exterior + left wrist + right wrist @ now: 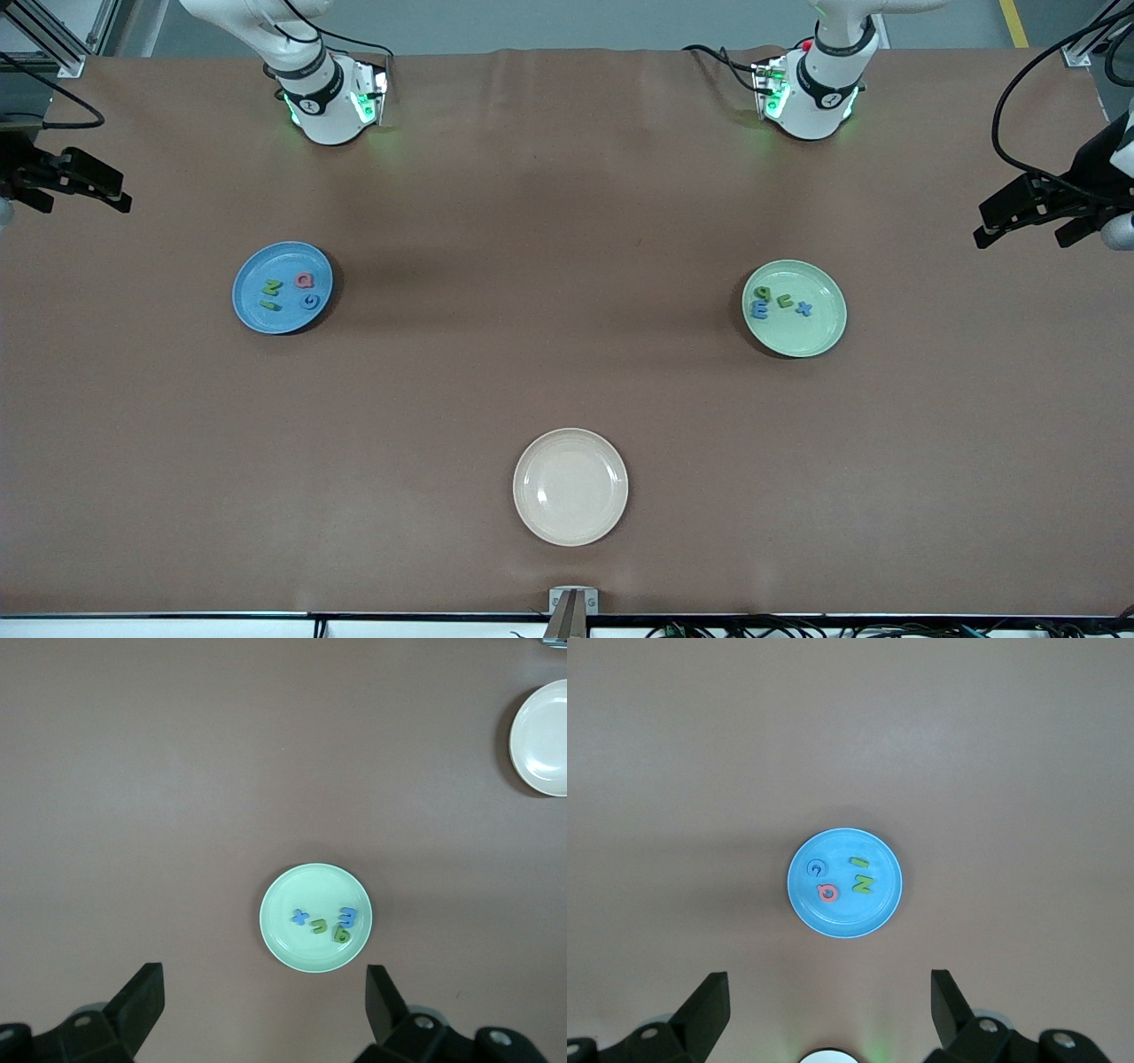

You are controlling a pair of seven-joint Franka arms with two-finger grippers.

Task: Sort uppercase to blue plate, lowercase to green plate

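Now, round smooth blue plate (257,310), flat uppercase (304,280) letters inside

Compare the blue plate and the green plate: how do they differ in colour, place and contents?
The blue plate is blue; the green plate is pale mint. The blue plate lies toward the right arm's end of the table, the green plate toward the left arm's end. The blue plate holds a pinkish-red letter among blue and green; the green plate's letters are only blue and green. Both are round, rimmed, holding four letters.

brown table (567,221), blue plate (257,315), green plate (815,337), cream plate (570,486)
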